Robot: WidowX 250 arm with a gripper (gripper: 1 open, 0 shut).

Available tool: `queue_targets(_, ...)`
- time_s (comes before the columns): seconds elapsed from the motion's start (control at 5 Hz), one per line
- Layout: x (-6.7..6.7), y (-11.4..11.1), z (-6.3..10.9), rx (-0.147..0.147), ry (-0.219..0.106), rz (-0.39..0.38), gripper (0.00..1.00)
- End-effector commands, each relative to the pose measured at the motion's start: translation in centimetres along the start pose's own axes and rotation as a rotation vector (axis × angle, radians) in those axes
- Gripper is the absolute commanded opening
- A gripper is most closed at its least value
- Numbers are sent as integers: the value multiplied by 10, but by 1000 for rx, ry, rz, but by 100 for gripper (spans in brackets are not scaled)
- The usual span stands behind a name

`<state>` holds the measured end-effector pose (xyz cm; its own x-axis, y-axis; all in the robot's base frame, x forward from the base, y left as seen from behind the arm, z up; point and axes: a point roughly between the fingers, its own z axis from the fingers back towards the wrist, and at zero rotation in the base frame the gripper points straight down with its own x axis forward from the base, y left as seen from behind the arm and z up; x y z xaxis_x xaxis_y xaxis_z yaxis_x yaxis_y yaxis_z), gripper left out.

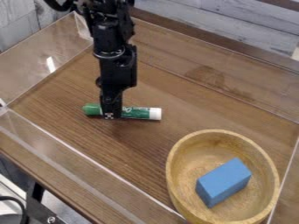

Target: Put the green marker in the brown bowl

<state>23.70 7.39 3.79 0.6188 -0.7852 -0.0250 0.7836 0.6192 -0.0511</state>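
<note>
The green marker (128,111) lies flat on the wooden table, roughly level across the picture, its green left end and white right end showing either side of my fingers. My gripper (110,111) points straight down onto its left half, with the jaws drawn in against the barrel; the marker still rests on the table. The brown bowl (187,149) sits at the lower right, well apart from the gripper, with a blue block (223,182) inside it.
Clear plastic walls (47,61) ring the table on all sides. Bare wood lies between the marker and the bowl. A low clear front wall (70,162) runs along the near edge.
</note>
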Motion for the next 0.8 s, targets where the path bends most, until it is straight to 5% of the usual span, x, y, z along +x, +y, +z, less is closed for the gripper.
queue_targets(0.0,4,9,18,43,-18,11,0)
queue_targets(0.6,10,12,34,46,-22,4,0)
